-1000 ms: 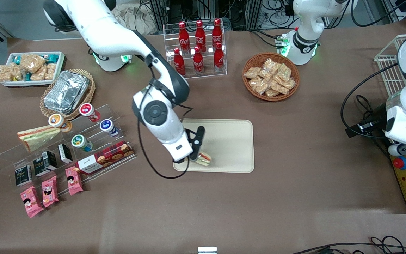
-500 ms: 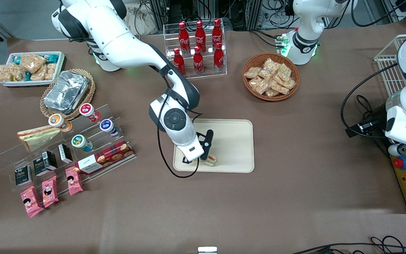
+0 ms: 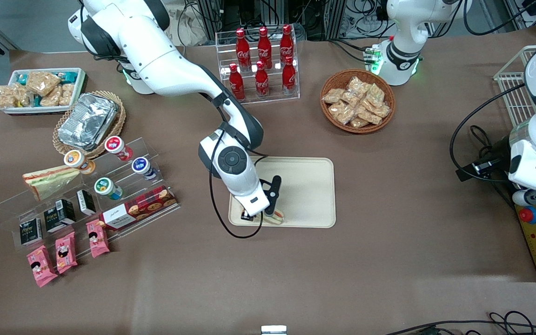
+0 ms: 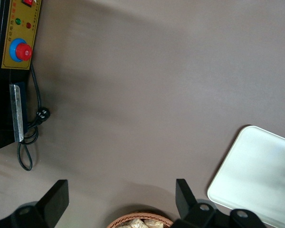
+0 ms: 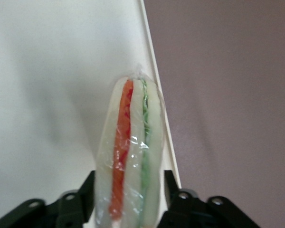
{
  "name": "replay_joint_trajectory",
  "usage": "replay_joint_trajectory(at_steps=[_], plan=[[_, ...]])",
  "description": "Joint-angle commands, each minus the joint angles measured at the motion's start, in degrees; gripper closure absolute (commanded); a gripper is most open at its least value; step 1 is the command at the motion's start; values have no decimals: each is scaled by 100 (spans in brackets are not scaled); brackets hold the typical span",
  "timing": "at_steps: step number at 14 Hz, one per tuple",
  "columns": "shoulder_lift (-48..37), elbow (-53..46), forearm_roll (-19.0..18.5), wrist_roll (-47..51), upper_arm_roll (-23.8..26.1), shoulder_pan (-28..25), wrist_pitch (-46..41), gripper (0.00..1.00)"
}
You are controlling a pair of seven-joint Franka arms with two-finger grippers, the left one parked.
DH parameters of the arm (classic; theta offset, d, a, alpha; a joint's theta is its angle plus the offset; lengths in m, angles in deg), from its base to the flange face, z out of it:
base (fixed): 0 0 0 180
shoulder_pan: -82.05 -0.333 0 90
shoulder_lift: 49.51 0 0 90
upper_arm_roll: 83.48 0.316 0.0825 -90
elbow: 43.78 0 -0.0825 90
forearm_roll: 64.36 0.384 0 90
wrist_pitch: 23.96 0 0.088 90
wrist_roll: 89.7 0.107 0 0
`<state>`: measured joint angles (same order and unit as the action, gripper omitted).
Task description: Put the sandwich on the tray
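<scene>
one sandwich [image 5: 130,156] between opening gripper [image 3: 268,215] fingers | one tray [image 3: 310,186] under it | six cola bottles [image 3: 262,60]

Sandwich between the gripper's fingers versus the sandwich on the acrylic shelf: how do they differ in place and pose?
The sandwich stands on edge between the fingers of the gripper, over the tray near its rim; the shelf sandwich lies free on the acrylic shelf, toward the end away from the working arm. The released one shows orange-red and green stripes; the shelf one shows mostly pale bread. Both are wedges.
</scene>
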<state>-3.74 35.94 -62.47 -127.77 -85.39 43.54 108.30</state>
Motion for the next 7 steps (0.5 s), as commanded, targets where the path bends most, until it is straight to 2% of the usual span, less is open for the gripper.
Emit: replay_joint_trajectory(at_steps=[1, 3, 7], plan=[[-181, -115, -23, 63, -1, 114, -59, 0], [-444, -97, 3, 54, 42, 281, -382, 0], [-1297, 360, 574, 28, 95, 1053, -1208, 0]])
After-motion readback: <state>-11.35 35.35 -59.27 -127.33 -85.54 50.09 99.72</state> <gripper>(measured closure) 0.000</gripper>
